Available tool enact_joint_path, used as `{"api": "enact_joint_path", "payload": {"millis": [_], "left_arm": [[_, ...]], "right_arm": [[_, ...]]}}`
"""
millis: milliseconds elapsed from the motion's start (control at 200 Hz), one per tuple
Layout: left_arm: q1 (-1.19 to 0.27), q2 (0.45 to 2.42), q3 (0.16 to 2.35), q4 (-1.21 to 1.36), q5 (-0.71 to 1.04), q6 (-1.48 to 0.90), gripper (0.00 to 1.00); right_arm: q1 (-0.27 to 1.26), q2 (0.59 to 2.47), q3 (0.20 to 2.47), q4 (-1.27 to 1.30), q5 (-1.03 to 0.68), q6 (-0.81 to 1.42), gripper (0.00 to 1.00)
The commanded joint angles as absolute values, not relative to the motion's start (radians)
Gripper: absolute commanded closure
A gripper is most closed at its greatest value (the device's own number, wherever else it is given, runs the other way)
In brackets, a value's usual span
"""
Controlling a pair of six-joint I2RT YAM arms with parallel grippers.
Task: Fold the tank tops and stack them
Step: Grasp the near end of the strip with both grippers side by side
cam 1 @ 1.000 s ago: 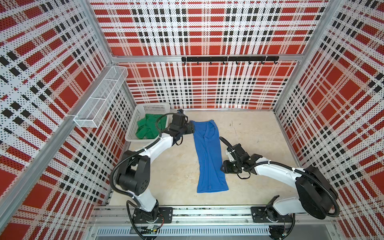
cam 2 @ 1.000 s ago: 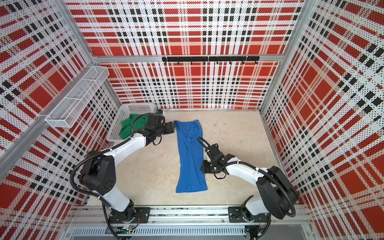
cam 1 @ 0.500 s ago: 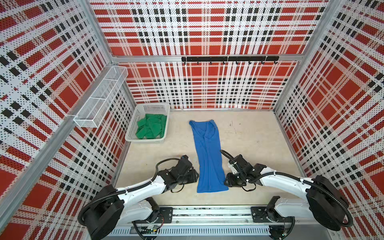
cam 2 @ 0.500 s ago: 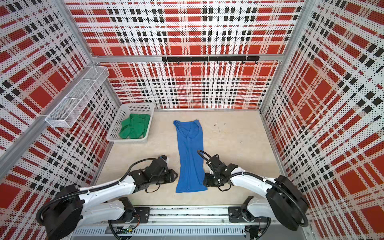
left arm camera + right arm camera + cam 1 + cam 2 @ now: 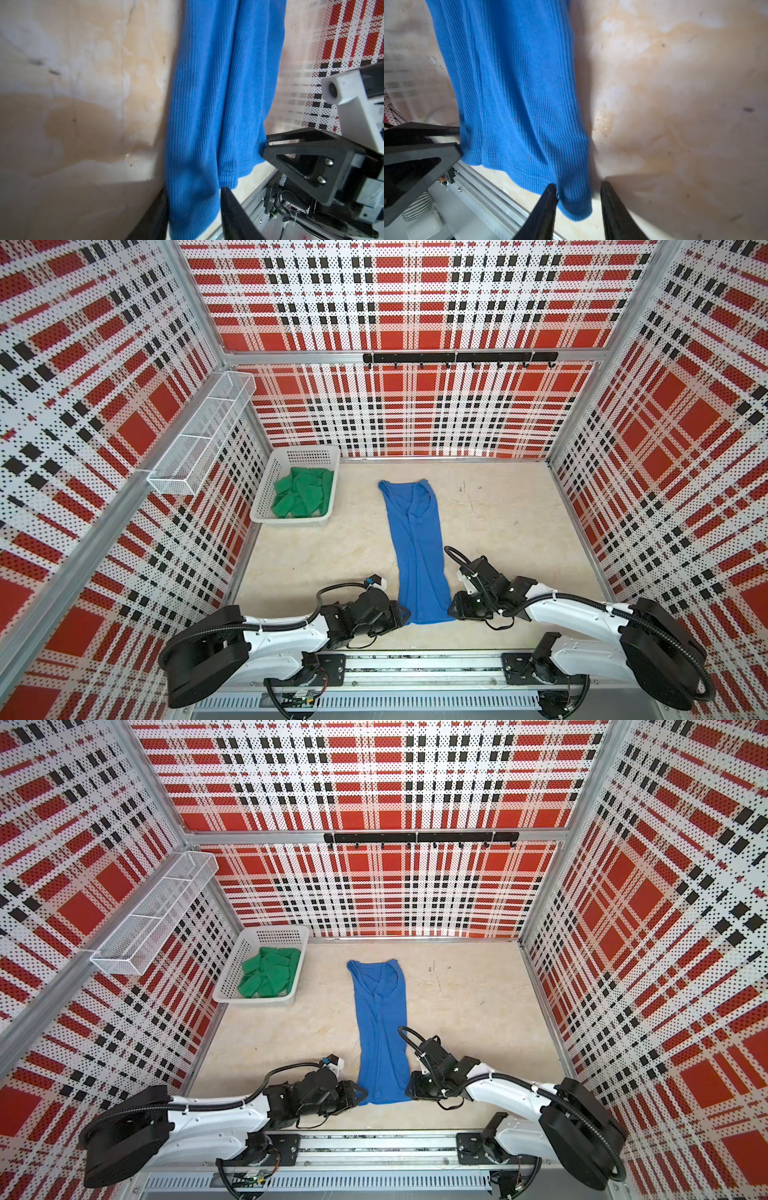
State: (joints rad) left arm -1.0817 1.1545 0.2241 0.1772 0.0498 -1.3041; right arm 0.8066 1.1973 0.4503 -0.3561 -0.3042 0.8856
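On the beige counter (image 5: 519,531), left end effector (image 5: 194,190) and right end effector (image 5: 578,185), jaws apart, straddle the ribbed royal-blue tank top (image 5: 415,556) at its hem.

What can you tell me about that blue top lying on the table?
The blue top is a sleeveless ribbed knit, bright royal blue, with a V-shaped neckline. It lies flat on the beige table, apparently folded lengthwise into a narrow strip, neckline at the far end and hem at the near end. At the hem, the left arm's fingers straddle one corner and the right arm's fingers the other, open, not yet pinched shut.
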Motion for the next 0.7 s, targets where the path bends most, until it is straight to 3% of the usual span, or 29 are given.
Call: {"api": "enact_joint_path", "payload": {"millis": [0, 80, 291, 341, 697], "left_arm": [[-1.101, 1.175, 0.206, 0.18, 0.033, -1.345, 0.66], [-1.104, 1.163, 0.206, 0.15, 0.019, -1.347, 0.75], [-1.124, 1.075, 0.172, 0.08, -0.016, -1.384, 1.0], [-1.135, 1.046, 0.159, 0.069, -0.024, -1.402, 1.0], [-1.212, 0.8, 0.159, -0.183, -0.091, -1.496, 1.0]], "right_arm": [[0.829, 1.171, 0.425, -0.309, -0.319, 0.945, 0.61], [0.837, 1.166, 0.415, -0.299, -0.314, 0.959, 0.66], [0.856, 1.114, 0.404, -0.332, -0.269, 0.983, 0.94], [0.864, 1.098, 0.406, -0.353, -0.258, 0.988, 1.0], [1.0, 0.987, 0.431, -0.488, -0.21, 1.091, 1.0]]}}
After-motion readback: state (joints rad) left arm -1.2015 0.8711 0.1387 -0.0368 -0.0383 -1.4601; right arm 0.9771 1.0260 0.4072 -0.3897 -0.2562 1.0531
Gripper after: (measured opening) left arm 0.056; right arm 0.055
